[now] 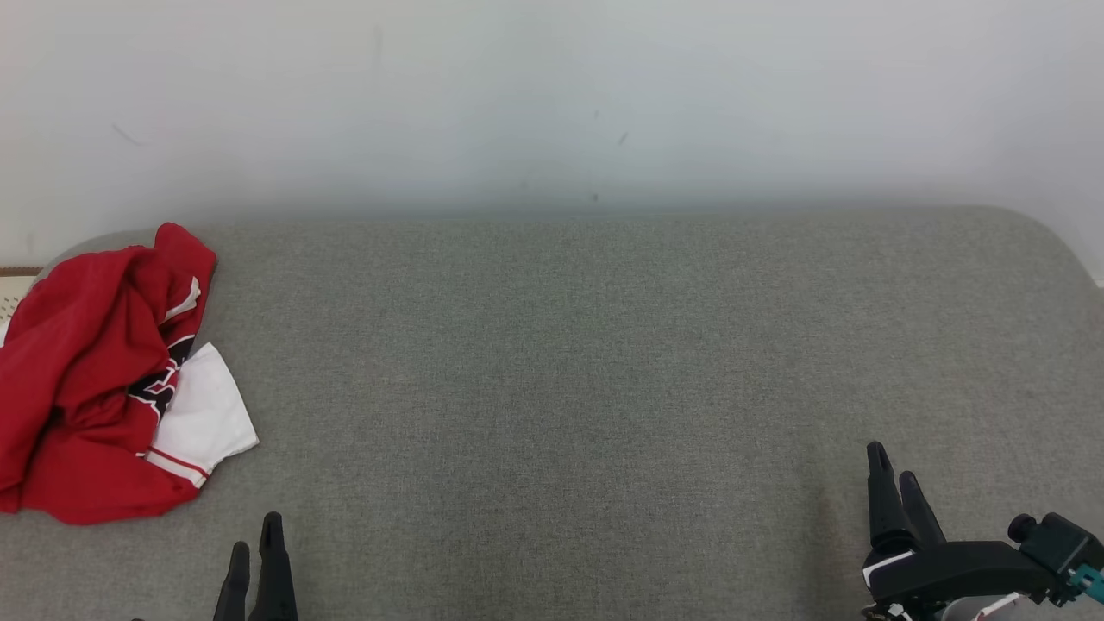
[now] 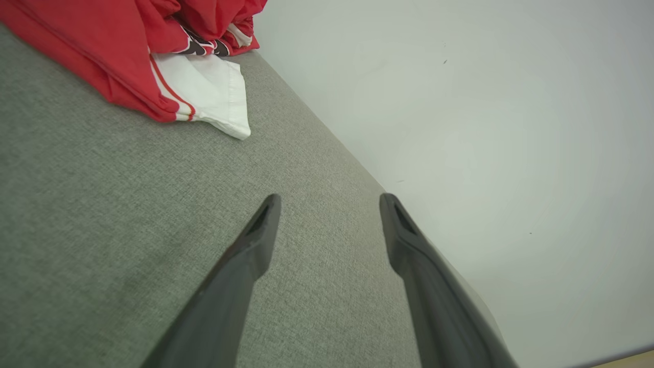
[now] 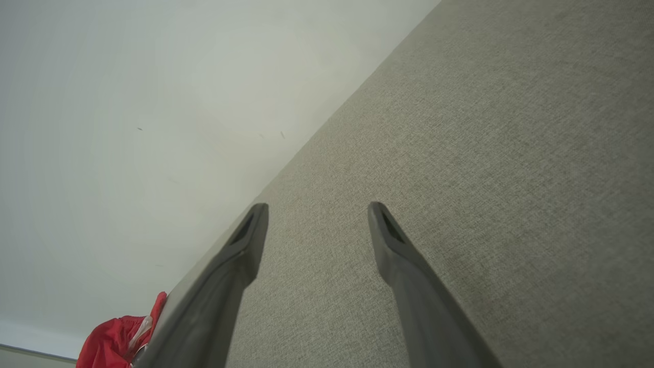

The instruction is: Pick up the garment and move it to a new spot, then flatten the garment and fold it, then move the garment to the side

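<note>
The garment (image 1: 95,379) is a crumpled red shirt with a white sleeve and black lettering, heaped at the far left of the grey upholstered surface (image 1: 569,362). In the left wrist view the garment (image 2: 153,51) lies ahead and to the left of my fingers. My left gripper (image 1: 256,539) is open at the bottom left, just below and right of the heap, not touching it, with nothing between its fingers (image 2: 255,240). At the bottom right, my right gripper (image 1: 895,470) stands open and empty over bare fabric, far from the garment (image 3: 120,337).
A pale wall (image 1: 552,103) rises behind the grey surface, whose corners are rounded at the back left and back right. A strip of another surface (image 1: 15,285) shows past the left edge behind the garment.
</note>
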{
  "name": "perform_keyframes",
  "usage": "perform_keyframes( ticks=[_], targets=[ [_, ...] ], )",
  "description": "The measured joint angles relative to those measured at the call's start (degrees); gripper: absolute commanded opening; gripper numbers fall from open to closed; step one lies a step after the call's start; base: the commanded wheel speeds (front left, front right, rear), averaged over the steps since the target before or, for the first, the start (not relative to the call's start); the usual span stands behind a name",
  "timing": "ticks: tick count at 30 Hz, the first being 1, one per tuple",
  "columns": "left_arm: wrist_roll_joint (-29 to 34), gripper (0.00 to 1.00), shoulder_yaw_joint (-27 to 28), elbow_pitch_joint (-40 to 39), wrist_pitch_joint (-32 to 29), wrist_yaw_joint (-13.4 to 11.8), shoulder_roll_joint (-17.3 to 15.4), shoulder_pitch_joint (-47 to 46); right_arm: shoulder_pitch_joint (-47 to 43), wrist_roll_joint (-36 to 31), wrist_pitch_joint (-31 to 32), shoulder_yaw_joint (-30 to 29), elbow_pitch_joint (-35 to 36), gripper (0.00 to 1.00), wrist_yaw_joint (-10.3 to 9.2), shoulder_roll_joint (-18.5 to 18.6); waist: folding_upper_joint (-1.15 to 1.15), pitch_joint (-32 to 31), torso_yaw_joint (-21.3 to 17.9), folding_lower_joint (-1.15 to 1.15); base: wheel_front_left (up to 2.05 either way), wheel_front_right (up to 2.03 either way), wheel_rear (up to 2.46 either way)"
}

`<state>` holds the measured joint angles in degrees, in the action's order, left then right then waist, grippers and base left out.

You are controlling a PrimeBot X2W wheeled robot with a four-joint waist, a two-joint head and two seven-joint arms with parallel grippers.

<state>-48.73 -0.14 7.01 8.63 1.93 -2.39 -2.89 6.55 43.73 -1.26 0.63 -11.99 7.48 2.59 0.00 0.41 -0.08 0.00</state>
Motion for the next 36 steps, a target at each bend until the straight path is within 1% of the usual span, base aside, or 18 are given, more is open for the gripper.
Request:
perform_keyframes(
  ticks=[1,14,25,30,31,36],
  targets=[
    [0.00,1.00,0.00,0.00,0.00,0.00,0.00,0.00,0.00,0.00,0.00,0.00,0.00,1.00,0.00,0.00,0.00,0.00,0.00,0.00,0.00,0.00,0.00],
    [15.69,1.00,-1.08,-1.29,1.56,-1.71,-0.49,0.31,-0.11,-13.47,-3.30,2.79,1.02,1.00,0.00,0.40,0.00,-0.11,0.05,0.00,0.00,0.00,0.00],
    [22.76,1.00,-2.11,-2.04,2.41,-2.79,-1.36,0.35,-0.13,-20.72,-5.35,4.79,0.12,1.00,0.00,0.91,0.00,-0.51,0.02,0.00,0.00,0.00,0.00],
    [24.62,1.00,-2.22,-2.01,2.88,-2.78,-1.54,0.52,-0.21,-23.29,-6.34,5.67,-0.41,1.00,0.00,1.04,0.00,-0.80,0.13,0.00,0.00,0.00,0.00],
    [25.91,1.00,-2.23,-2.02,3.03,-2.78,-1.71,0.53,-0.21,-24.36,-6.65,6.08,-0.48,1.00,0.00,1.10,0.00,-0.88,0.17,0.00,0.00,0.00,0.00],
    [28.22,1.00,-2.29,-2.02,3.46,-2.78,-1.83,0.53,-0.21,-27.05,-7.57,6.97,-0.55,1.00,0.00,1.27,0.00,-1.02,0.31,0.00,0.00,0.00,0.00]
  ],
)
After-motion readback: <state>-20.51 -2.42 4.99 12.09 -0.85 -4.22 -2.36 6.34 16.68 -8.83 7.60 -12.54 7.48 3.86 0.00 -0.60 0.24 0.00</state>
